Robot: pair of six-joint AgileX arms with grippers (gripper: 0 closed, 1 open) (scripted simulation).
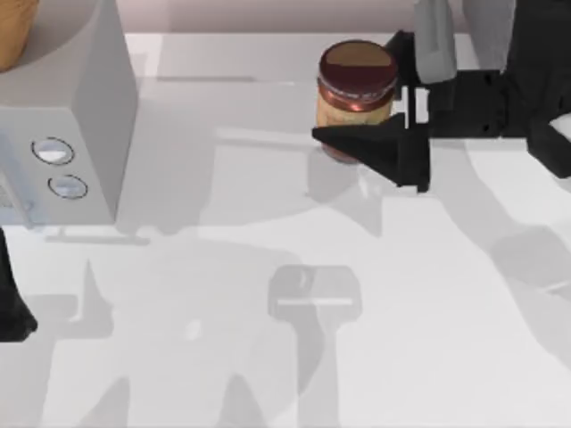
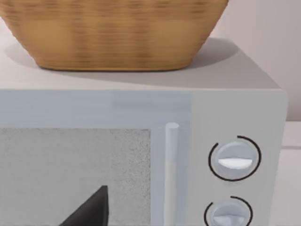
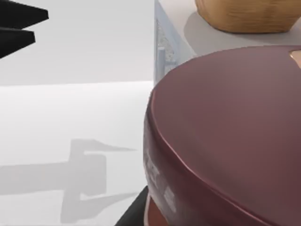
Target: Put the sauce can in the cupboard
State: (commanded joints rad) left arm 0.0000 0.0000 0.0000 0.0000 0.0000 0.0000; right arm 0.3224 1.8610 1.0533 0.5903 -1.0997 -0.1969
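Observation:
The sauce can (image 1: 357,71), with a maroon top and orange-yellow label, is held upright above the back of the table, right of the middle. My right gripper (image 1: 357,94) reaches in from the right and is shut on it, one black finger (image 1: 366,143) along its near side and the other behind it. The right wrist view has the can's maroon lid (image 3: 225,132) very close. My left arm (image 1: 11,308) sits at the table's left edge, with one dark fingertip (image 2: 89,212) before the pale box's door. Part of the cupboard is in view at the back right.
A smooth pale grey box with two round dials (image 1: 80,116) stands at the back left, and a woven basket (image 2: 117,33) rests on top of it. White tabletop (image 1: 294,357) spreads across the front and middle.

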